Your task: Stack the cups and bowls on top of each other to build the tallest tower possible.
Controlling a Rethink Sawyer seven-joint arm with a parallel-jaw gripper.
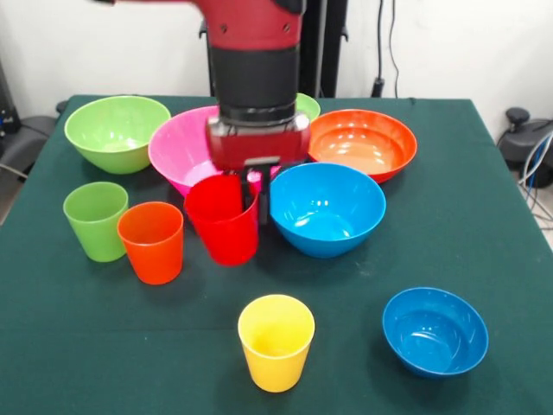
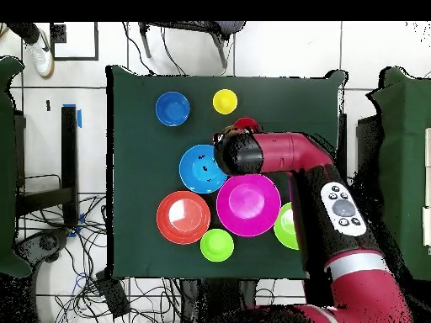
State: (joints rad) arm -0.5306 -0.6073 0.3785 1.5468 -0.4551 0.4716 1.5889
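Note:
My gripper (image 1: pixel 255 197) hangs over the right rim of the red cup (image 1: pixel 223 229), one finger inside and one outside, shut on its wall. The cup is held in the air above the table, slightly tilted, just left of the big blue bowl (image 1: pixel 327 209). The orange cup (image 1: pixel 151 242) and light green cup (image 1: pixel 96 220) stand to its left. The yellow cup (image 1: pixel 276 341) and small blue bowl (image 1: pixel 435 331) are at the front. The pink bowl (image 1: pixel 177 147), big light green bowl (image 1: pixel 117 131), orange bowl (image 1: pixel 363 143) and small light green bowl (image 1: pixel 308 105) stand behind. Nothing is stacked.
The green table cloth (image 1: pixel 484 216) carries all the pieces but the red cup. In the overhead view the arm (image 2: pixel 295 156) covers the orange and green cups and part of the big green bowl (image 2: pixel 284 225). Cables and chairs lie around the table.

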